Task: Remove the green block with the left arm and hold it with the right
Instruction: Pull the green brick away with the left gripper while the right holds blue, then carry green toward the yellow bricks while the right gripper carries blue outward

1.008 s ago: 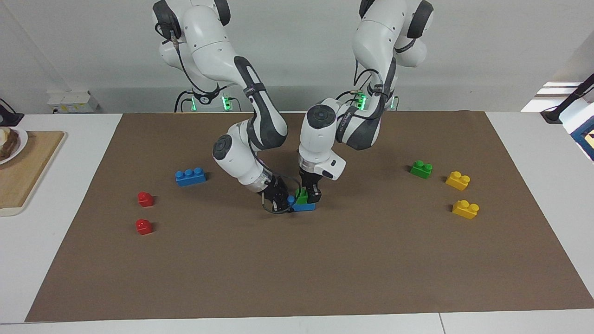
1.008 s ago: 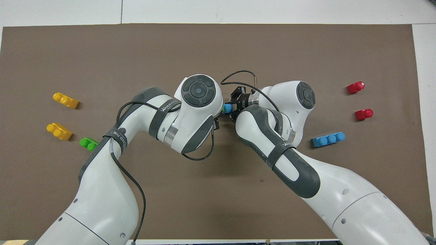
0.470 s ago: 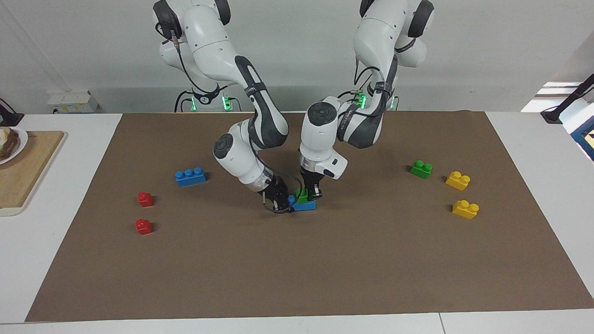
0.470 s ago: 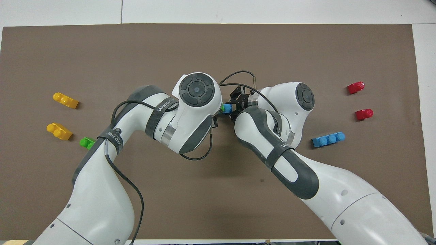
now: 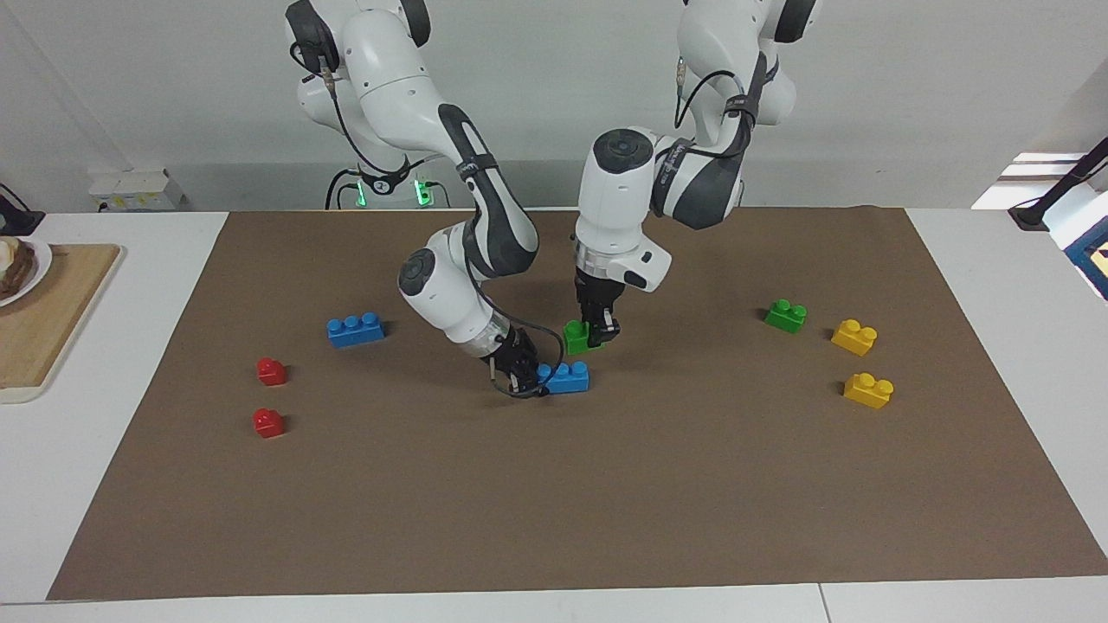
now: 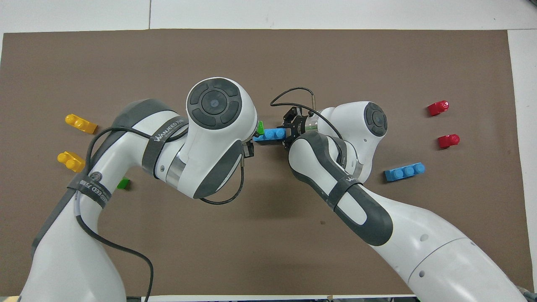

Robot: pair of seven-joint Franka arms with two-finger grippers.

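My left gripper (image 5: 596, 332) is shut on a green block (image 5: 576, 337) and holds it in the air just above a blue brick (image 5: 567, 377). The green block is apart from the blue brick. In the overhead view only an edge of the green block (image 6: 260, 127) shows beside the left arm's wrist, which hides the left gripper. My right gripper (image 5: 523, 375) is low on the brown mat (image 5: 606, 502) and shut on one end of the blue brick (image 6: 272, 134), which lies on the mat. The right gripper (image 6: 287, 134) also shows in the overhead view.
A second green block (image 5: 786, 316) and two yellow bricks (image 5: 854, 337) (image 5: 868, 389) lie toward the left arm's end. A blue three-stud brick (image 5: 356, 330) and two red bricks (image 5: 272, 371) (image 5: 268, 422) lie toward the right arm's end. A wooden board (image 5: 43, 311) lies off the mat.
My left gripper has risen with the green block, pulling it off the blue brick. The right gripper has stayed on the blue brick, which remains on the mat.
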